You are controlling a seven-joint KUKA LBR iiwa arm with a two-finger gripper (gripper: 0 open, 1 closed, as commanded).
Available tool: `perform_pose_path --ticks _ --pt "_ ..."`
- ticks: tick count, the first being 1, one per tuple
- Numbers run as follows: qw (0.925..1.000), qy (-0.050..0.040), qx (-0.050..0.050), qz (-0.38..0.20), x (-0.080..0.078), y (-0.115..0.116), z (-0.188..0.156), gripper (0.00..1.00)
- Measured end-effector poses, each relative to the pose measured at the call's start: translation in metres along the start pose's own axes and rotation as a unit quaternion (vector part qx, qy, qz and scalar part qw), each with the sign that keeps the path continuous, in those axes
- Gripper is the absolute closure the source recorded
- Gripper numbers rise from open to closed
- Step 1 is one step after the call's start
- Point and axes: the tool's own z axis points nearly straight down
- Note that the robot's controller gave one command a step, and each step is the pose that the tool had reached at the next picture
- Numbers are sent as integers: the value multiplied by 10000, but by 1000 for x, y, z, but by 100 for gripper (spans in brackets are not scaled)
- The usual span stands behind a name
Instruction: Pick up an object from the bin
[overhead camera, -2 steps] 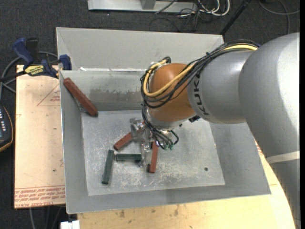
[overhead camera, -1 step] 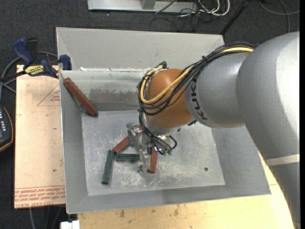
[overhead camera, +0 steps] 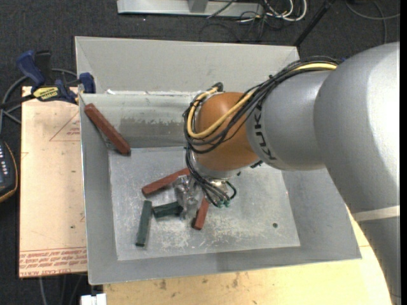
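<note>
- Short dark green flat bar [overhead camera: 166,211] on the floor of the grey metal bin [overhead camera: 254,234], near the middle, just beside the tool [overhead camera: 189,201]; short reddish-brown bar [overhead camera: 201,216] on the other side.
- Judged at the grasp step, nothing lifted yet.
- Next: clamping one bar, rising clear of neighbours.
- Released or clenched: cannot tell.

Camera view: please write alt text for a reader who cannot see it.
The arm's tool sits low in the grey bin, among a red-brown stick, a short red-brown piece and a dark green block. A long brown bar leans against the left wall.
</note>
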Motion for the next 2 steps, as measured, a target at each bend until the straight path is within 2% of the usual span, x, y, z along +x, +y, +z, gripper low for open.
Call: perform_pose_path --ticks 1,2 --pt "9914 -6 4 -1305 41 5 -113 100" --pt "9864 -42 12 -1642 34 4 -295 100"
